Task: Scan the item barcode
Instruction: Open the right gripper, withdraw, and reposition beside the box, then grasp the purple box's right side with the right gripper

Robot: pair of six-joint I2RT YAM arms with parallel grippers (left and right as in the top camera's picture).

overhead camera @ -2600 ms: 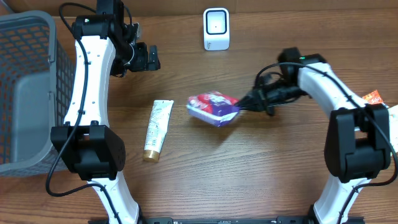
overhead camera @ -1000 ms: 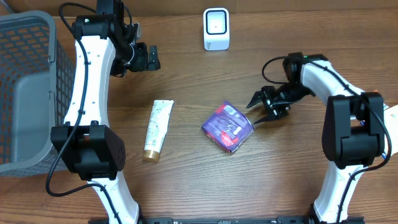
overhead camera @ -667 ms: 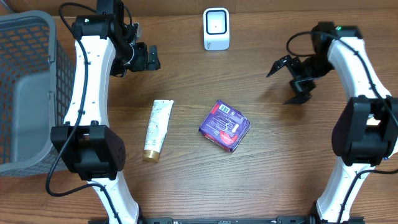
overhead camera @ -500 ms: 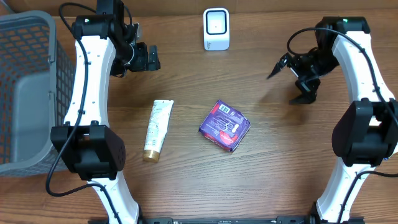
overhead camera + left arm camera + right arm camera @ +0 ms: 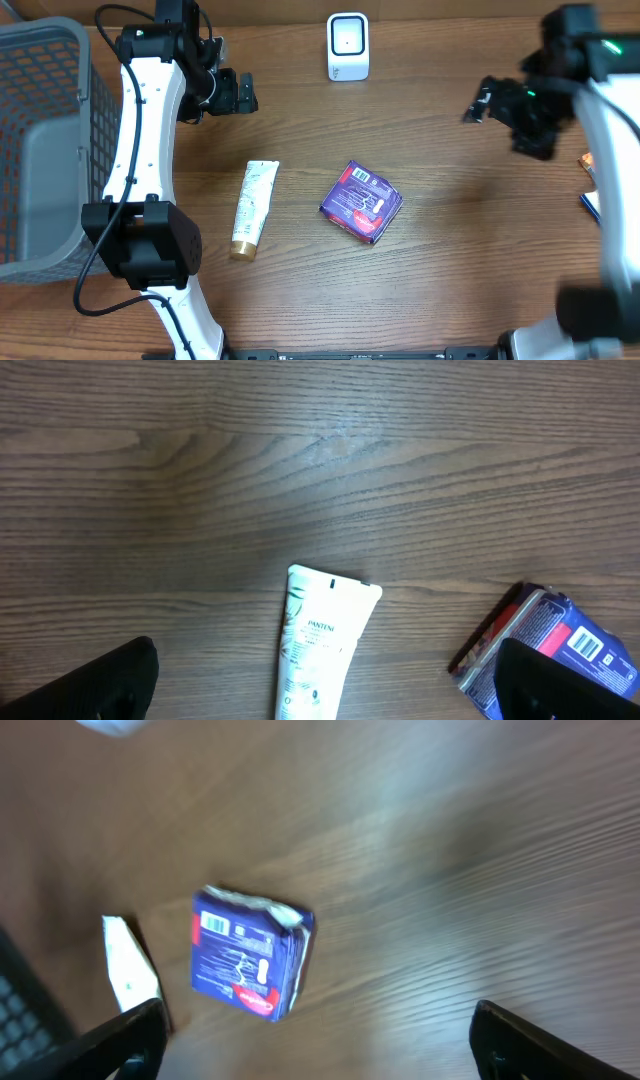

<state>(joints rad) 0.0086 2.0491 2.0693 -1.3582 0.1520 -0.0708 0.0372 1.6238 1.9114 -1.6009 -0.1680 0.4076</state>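
The item, a purple packet [image 5: 361, 201], lies flat on the wooden table with a barcode label facing up; it also shows in the right wrist view [image 5: 250, 963] and at the edge of the left wrist view [image 5: 560, 650]. The white scanner [image 5: 348, 46] stands at the back centre. My right gripper [image 5: 503, 125] hangs open and blurred, high and well to the right of the packet, holding nothing [image 5: 325, 1045]. My left gripper [image 5: 240, 93] is open at the back left, with nothing between its fingers [image 5: 325, 690].
A white tube [image 5: 256, 208] lies left of the packet. A grey mesh basket [image 5: 40, 150] stands at the left edge. Small packets [image 5: 590, 162] lie at the right edge of the table.
My right gripper has opened and let go of the purple packet, which now rests on the table. The right arm has drawn away up and to the right. The left arm is unmoved.
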